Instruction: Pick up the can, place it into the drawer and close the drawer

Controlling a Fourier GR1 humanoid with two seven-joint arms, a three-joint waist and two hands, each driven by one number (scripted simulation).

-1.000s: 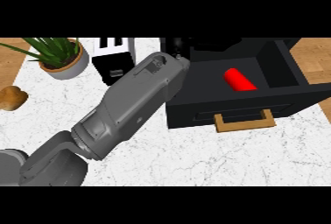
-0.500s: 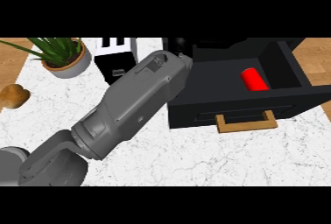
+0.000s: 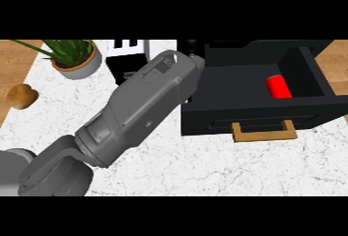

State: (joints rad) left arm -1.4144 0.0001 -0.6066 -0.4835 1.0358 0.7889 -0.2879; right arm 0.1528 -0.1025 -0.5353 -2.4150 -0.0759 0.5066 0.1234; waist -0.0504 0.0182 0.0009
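A red can [image 3: 277, 86] lies on its side inside the open black drawer [image 3: 253, 120], near its right wall. The drawer sticks out over the marble counter and has a wooden handle [image 3: 263, 132] on its front. My left forearm [image 3: 139, 113] runs from the lower left up to the drawer's back left corner. Only a small black part of the left hand [image 3: 192, 46] shows there, past the wrist, apart from the can. The right hand is out of sight.
A potted plant [image 3: 72, 58] stands at the back left. A brown rounded object [image 3: 21, 96] lies at the counter's left edge. A black and white box [image 3: 128, 59] sits behind my forearm. Wooden surface borders the counter left and right.
The can has shifted to the right inside the drawer, ending near its right wall. My left forearm has hardly moved.
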